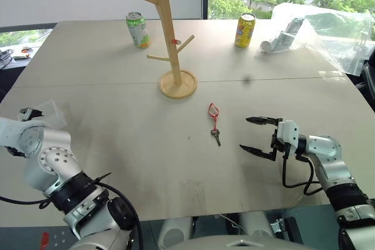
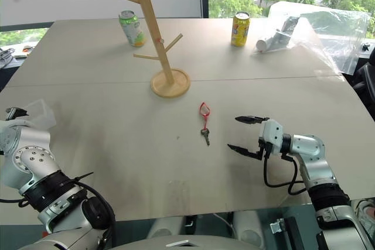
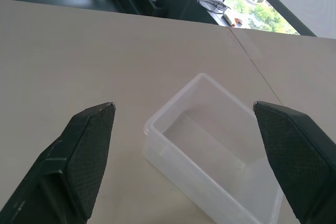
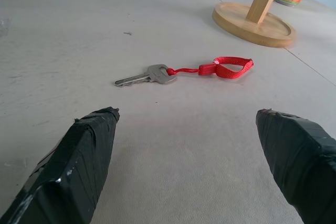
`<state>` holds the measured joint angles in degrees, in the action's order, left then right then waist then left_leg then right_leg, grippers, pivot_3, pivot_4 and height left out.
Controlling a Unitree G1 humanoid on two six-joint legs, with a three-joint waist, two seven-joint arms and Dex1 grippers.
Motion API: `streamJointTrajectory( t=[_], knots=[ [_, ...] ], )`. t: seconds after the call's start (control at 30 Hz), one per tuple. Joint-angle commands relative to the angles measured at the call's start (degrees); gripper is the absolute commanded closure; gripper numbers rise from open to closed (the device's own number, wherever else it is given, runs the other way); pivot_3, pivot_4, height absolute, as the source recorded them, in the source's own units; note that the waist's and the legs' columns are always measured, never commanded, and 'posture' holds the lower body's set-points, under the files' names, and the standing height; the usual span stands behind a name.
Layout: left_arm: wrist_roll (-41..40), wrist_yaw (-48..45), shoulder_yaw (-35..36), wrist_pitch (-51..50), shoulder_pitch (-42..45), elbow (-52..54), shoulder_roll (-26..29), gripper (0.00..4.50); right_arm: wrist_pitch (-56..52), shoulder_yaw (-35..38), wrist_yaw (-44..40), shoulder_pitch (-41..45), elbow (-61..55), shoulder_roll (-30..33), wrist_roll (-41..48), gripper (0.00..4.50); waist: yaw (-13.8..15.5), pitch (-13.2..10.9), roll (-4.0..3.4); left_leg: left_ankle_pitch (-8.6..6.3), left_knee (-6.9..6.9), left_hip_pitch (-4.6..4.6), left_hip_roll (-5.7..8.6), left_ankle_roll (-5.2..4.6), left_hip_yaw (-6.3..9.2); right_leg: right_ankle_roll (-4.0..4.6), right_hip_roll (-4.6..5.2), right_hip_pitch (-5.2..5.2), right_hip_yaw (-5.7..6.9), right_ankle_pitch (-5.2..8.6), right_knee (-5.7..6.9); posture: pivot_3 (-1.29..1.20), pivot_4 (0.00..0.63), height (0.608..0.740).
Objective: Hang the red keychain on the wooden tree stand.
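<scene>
Right arm was bent in from the right, its gripper [image 1: 254, 134] held level and pointing left with the two black fingers [image 4: 79, 166] spread wide. Left gripper [image 3: 184, 156] was gaping too, fingers wide apart, nothing between them.

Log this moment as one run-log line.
red loop keychain with key: flat on table, unhung | light-wood tree stand: upright | right gripper: open, facing keychain | left gripper: open

You have one table [image 1: 117, 144] with two soda cans on it, a green one [image 1: 137, 29] and a yellow one [image 1: 245, 30]. You also have one wooden tree stand [image 1: 171, 42], one red keychain [image 1: 214, 122] carrying one key, one clear plastic box [image 3: 210, 145], one clear plastic bag [image 1: 328, 30] and two grippers, left [image 3: 184, 156] and right [image 1: 258, 135].
</scene>
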<state>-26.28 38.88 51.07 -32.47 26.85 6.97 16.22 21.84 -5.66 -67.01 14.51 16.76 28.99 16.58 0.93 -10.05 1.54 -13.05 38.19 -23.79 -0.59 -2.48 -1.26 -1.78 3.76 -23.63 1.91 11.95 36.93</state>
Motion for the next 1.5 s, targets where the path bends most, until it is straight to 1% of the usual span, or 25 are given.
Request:
streamJointTrajectory(
  t=[0.03, 0.1, 0.17, 0.2, 0.27, 0.37, 0.43, 0.5, 0.53, 0.6, 0.7, 0.77, 0.87, 0.97, 1.03, 1.1, 1.23, 1.47, 1.5],
  knots=[
    [-0.16, -1.77, -1.44, 0.13, -0.49, 2.0, 0.85, 0.03, -2.9, 2.5, 1.85, 0.21, -5.4, -0.01, 3.18, 0.0, -0.01, 0.0, 0.0, 0.0, 0.0, 0.0, 0.0, 0.0, 0.0, 0.0, 0.0, 0.0, 0.0, 0.0, 0.0, 0.0, 0.15, 0.74],
    [-0.34, -4.26, -3.62, -0.45, -0.97, 3.76, 1.16, 0.03, -8.2, 3.58, 4.48, 0.66, -10.46, -0.2, 6.04, 0.0, 0.0, 0.0, 0.0, 0.0, 0.0, 0.0, 0.0, 0.0, 0.0, 0.0, 0.0, 0.0, 0.0, 0.0, 0.0, 0.0, 0.15, 0.74],
    [-1.22, -8.8, -7.35, -1.2, -2.18, 7.5, 1.8, 0.03, -15.89, 4.89, 9.35, 1.49, -18.53, -0.1, 9.29, 0.0, 0.06, 0.01, 0.01, 0.0, 0.0, -0.01, -0.01, 0.01, 0.01, 0.0, 0.02, 0.0, 0.01, 0.0, 0.01, 0.0, 0.15, 0.74],
    [-2.62, -12.65, -10.21, -2.06, -3.58, 10.53, 2.2, 0.03, -21.15, 5.21, 13.13, 2.46, -22.98, 0.0, 10.14, 0.0, 0.05, 0.01, 0.02, 0.0, 0.0, -0.03, -0.01, 0.01, 0.02, 0.0, 0.02, 0.0, 0.02, 0.0, 0.01, 0.0, 0.15, 0.74],
    [-5.11, -21.34, -16.66, -3.32, -7.71, 16.94, 3.53, 0.03, -29.88, 5.18, 20.21, 4.23, -30.23, -0.69, 11.54, 0.0, -0.13, -0.03, 0.01, 0.0, -0.01, -0.09, -0.04, 0.02, -0.01, 0.02, 0.24, -0.09, -0.05, 0.0, 0.02, 0.0, 0.15, 0.74],
    [-8.74, -29.02, -21.24, -4.16, -12.68, 23.25, 4.18, 0.03, -41.46, 3.87, 28.85, 5.76, -36.39, -1.36, 10.47, 0.0, -0.11, 0.0, 0.0, -0.15, -0.03, -0.09, -0.05, 0.28, 0.04, 0.2, 0.34, -0.1, -0.15, 0.09, 0.02, 0.0, 0.15, 0.74],
    [-11.0, -34.92, -24.26, -3.13, -16.64, 27.72, 4.54, 0.03, -49.39, 2.79, 35.06, 7.03, -39.72, -3.01, 10.25, 0.0, -0.12, 0.01, 0.0, -0.17, -0.12, -0.05, -0.07, 0.3, 0.01, 0.29, 0.38, -0.11, -0.2, 0.15, 0.0, 0.0, 0.15, 0.74],
    [-12.09, -44.19, -27.9, -0.19, -23.71, 32.06, 5.89, 0.03, -59.81, 0.94, 43.58, 10.24, -43.62, -6.43, 9.7, 0.0, -0.4, 0.0, -0.01, -0.16, -0.21, -0.05, -0.07, 0.29, 0.0, 0.31, 0.38, -0.15, -0.22, 0.15, -0.05, 0.0, 0.15, 0.74],
    [-12.8, -47.95, -28.72, 1.08, -26.8, 33.07, 6.21, 0.03, -64.7, 0.1, 46.91, 12.05, -45.08, -7.62, 9.09, 0.0, -1.0, -0.01, -0.03, -0.14, -0.26, -0.05, -0.1, 0.26, -0.07, 0.33, 0.36, -0.2, -0.3, 0.15, -0.06, 0.0, 0.15, 0.74],
    [-11.55, -55.25, -30.23, 5.59, -32.69, 33.75, 7.41, 0.03, -73.44, -0.81, 51.68, 15.25, -46.65, -9.53, 8.28, 0.0, -1.1, -0.06, -0.11, -0.02, -0.44, -0.06, -0.08, 0.06, -0.2, 0.34, 0.4, -0.36, -0.44, 0.15, -0.06, 0.0, 0.15, 0.74],
    [-8.14, -65.77, -31.37, 14.77, -41.21, 31.68, 7.94, 0.03, -85.82, 0.57, 57.42, 18.88, -46.83, -13.82, 9.4, 0.0, -1.2, -0.04, -0.13, -0.01, -0.5, -0.12, -0.1, 0.03, -0.19, 0.45, 0.38, -0.49, -0.41, 0.17, -0.07, 0.0, 0.15, 0.74],
    [-7.23, -71.3, -31.33, 19.72, -44.99, 28.32, 7.88, 0.03, -93.17, -0.16, 59.86, 21.41, -47.49, -14.99, 8.47, 0.0, -1.32, -0.03, -0.15, -0.01, -0.63, -0.12, -0.1, 0.03, -0.21, 0.48, 0.4, -0.53, -0.42, 0.19, -0.15, 0.0, 0.15, 0.74],
    [-4.82, -77.93, -31.75, 25.89, -47.81, 23.09, 8.82, 0.03, -104.34, -0.78, 62.49, 25.36, -47.77, -17.32, 7.66, 0.0, -1.22, -0.06, -0.2, -0.01, -0.71, -0.17, -0.09, 0.02, -0.17, 0.49, 0.45, -0.62, -0.32, 0.2, -0.21, 0.0, 0.15, 0.74],
    [-2.26, -83.99, -32.28, 32.82, -49.6, 19.23, 9.61, 0.03, -111.04, -0.22, 63.2, 27.15, -46.59, -19.96, 7.29, 0.0, -1.44, -0.04, -0.21, -0.01, -0.73, -0.32, -0.1, 0.01, -0.15, 0.5, 0.44, -0.79, -0.26, 0.21, -0.2, 0.0, 0.15, 0.74],
    [-0.31, -87.22, -32.57, 38.36, -50.88, 16.58, 9.53, 0.03, -113.8, -0.28, 63.38, 27.7, -44.8, -20.81, 6.52, 0.0, -1.6, -0.02, -0.23, 0.0, -0.73, -0.61, -0.1, 0.0, -0.16, 0.5, 0.42, -1.05, -0.26, 0.21, -0.2, 0.0, 0.15, 0.74],
    [0.85, -89.78, -33.31, 42.28, -51.84, 14.52, 9.57, 0.03, -114.33, -0.35, 63.5, 27.92, -43.52, -21.33, 5.79, 0.0, -1.69, -0.02, -0.24, 0.01, -0.72, -0.86, -0.08, -0.02, -0.16, 0.49, 0.39, -1.22, -0.23, 0.2, -0.2, 0.0, 0.15, 0.74],
    [3.81, -94.66, -36.27, 49.98, -54.36, 10.72, 9.84, 0.03, -114.34, -1.0, 64.39, 28.91, -40.89, -23.92, 4.68, 0.0, -1.92, -0.04, -0.27, 0.01, -0.73, -0.91, -0.07, -0.03, -0.19, 0.48, 0.3, -1.26, -0.05, 0.21, -0.21, 0.0, 0.15, 0.74],
    [6.33, -95.71, -38.87, 57.55, -54.75, 4.67, 9.27, 0.03, -114.34, -3.18, 64.27, 32.61, -35.87, -28.45, 3.13, 0.0, -2.03, -0.05, -0.3, 0.02, -0.72, -0.86, -0.17, -0.03, -0.15, 0.43, 0.14, -1.27, 0.04, 0.22, -0.16, 0.0, 0.15, 0.74],
    [6.34, -95.4, -39.08, 57.88, -54.72, 4.37, 9.18, 0.03, -114.34, -3.7, 64.13, 32.92, -35.39, -28.67, 3.16, 0.0, -2.03, -0.05, -0.3, 0.02, -0.72, -0.86, -0.17, -0.03, -0.14, 0.43, -0.05, -1.27, 0.03, 0.22, -0.15, 0.0, 0.15, 0.74]
  ],
)
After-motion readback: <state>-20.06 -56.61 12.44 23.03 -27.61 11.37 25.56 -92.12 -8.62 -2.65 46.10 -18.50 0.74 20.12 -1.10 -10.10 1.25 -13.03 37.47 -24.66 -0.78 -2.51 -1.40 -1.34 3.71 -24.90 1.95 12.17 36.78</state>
